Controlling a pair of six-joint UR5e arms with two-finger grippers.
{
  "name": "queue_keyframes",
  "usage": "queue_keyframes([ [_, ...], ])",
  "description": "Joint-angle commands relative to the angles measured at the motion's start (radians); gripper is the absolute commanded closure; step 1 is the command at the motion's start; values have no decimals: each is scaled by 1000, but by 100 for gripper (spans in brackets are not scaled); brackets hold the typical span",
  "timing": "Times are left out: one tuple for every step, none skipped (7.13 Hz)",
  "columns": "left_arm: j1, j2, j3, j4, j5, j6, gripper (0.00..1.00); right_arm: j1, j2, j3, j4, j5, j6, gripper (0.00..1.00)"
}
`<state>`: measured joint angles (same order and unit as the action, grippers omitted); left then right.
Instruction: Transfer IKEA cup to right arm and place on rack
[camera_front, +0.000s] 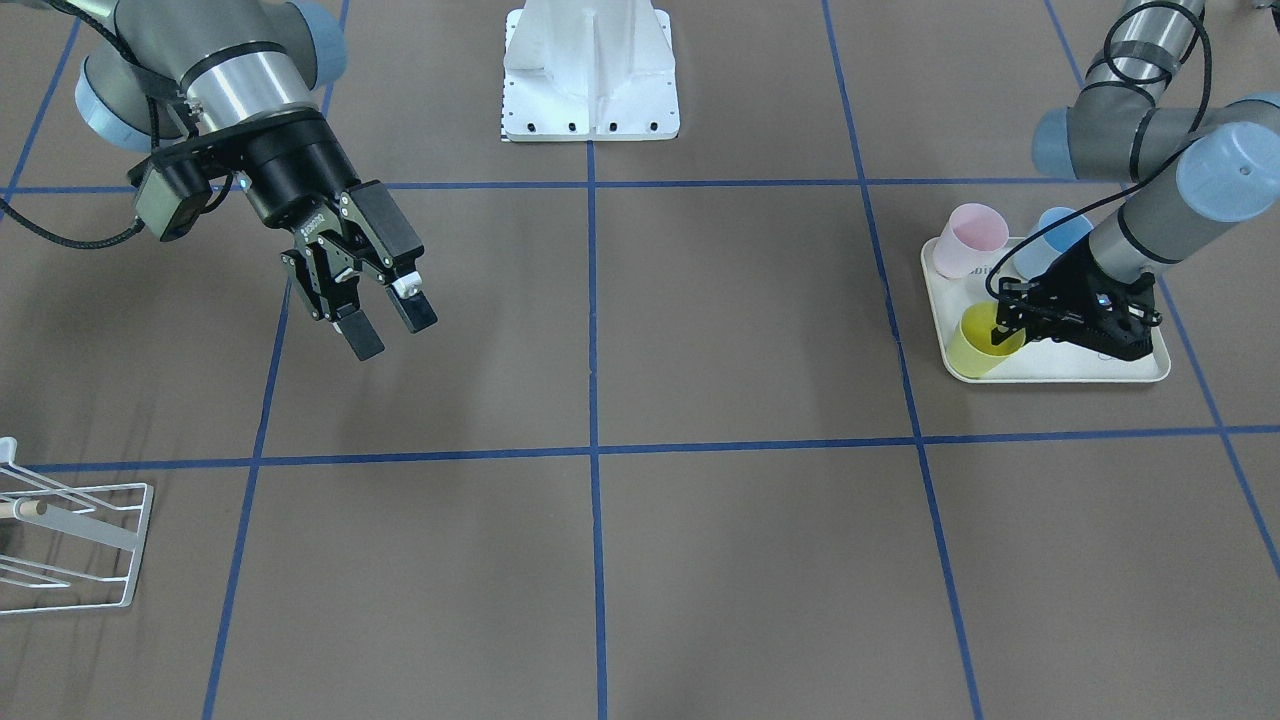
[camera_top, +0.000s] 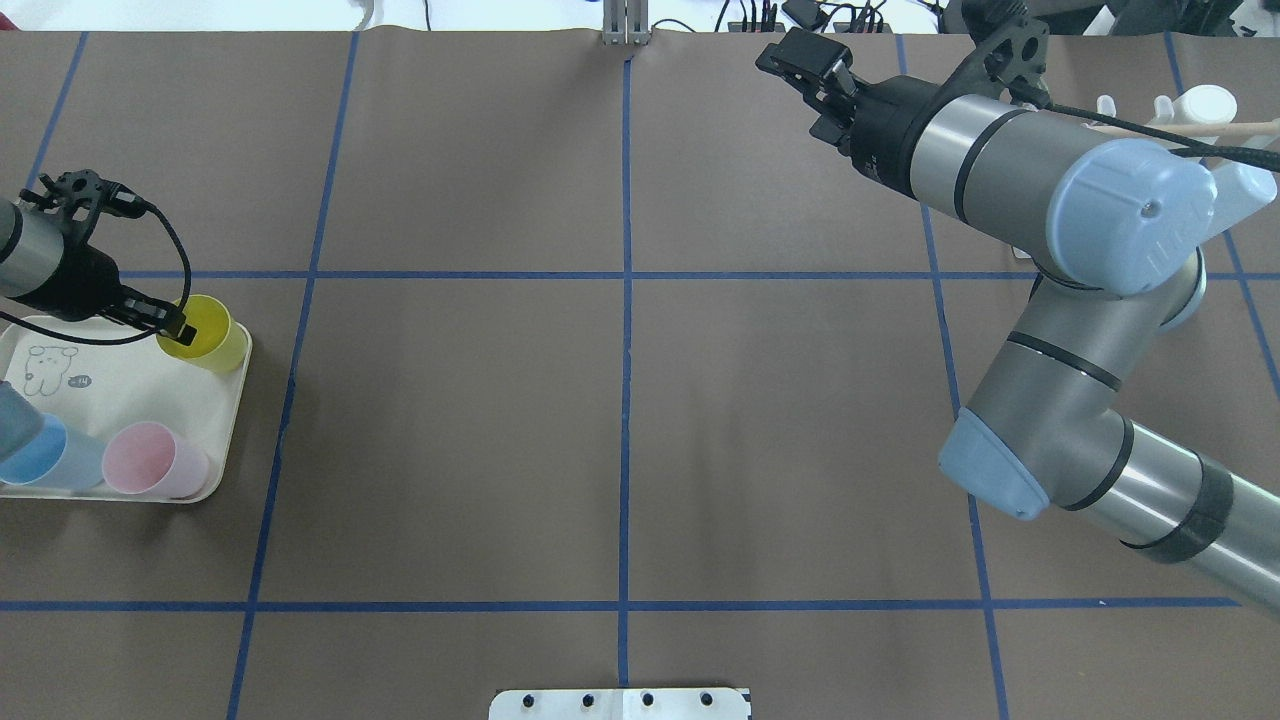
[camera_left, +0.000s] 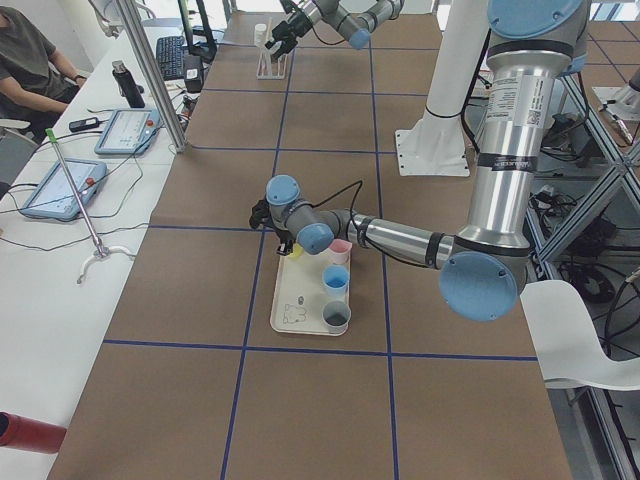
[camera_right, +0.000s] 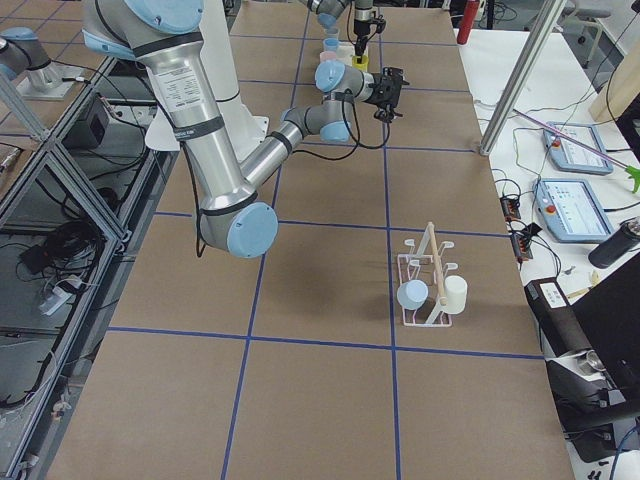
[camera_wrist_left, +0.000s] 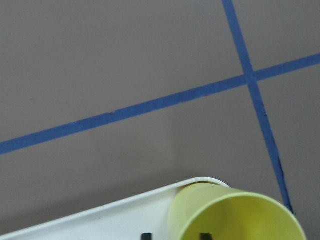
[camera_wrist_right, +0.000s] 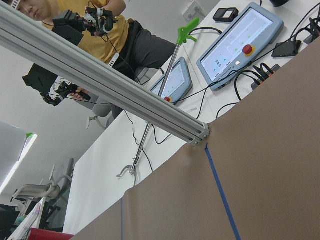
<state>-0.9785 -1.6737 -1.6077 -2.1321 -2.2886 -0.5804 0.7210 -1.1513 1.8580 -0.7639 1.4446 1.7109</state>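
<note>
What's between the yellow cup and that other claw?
Nothing; in the front view only bare table crossed by blue tape lines separates yellow cup and right gripper.

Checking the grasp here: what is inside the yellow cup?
The left gripper has one of its fingers inside the yellow cup, the other outside, over the tray. The cup's bottom is hidden from these views.

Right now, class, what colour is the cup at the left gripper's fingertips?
The cup is yellow, clearest in the exterior front-facing view.
</note>
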Motion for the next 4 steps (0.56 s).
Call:
queue_keyframes([
  [-11, 8, -35, 3, -8, -1, 100, 0, 1, 0, 0, 0, -1, 0],
  [-43, 34, -69, 14, -8, -2, 100, 0, 1, 0, 0, 0, -1, 0],
  [-104, 32, -107, 96, -6, -1, 100, 0, 1, 1, 0, -1, 1, 1],
  [-139, 20, -160, 200, -2, -1, 100, 0, 1, 1, -2, -1, 1, 1],
])
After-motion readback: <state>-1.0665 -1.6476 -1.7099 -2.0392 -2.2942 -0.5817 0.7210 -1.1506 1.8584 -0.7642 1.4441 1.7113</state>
